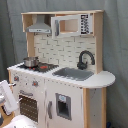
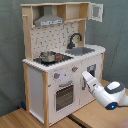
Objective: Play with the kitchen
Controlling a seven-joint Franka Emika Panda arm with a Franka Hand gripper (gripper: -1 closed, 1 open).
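My gripper (image 2: pixel 84 76) sits at the front of the kitchen (image 2: pixel 60 60), just beside the knobs (image 2: pixel 75 69) and to the right of the oven door (image 2: pixel 64 96); I cannot tell how it is set. I judge it is placed there to work a knob. A pot (image 2: pixel 48 56) rests on the hob, left of the sink (image 2: pixel 86 50).

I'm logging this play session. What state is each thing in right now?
White and light-wood toy kitchen: upright.
Oven door with window: closed.
Upper cabinet door: swung open.
Small metal pot: upright on the hob.
Grey sink: looks empty.
White robot gripper: at the kitchen front, beside the oven.
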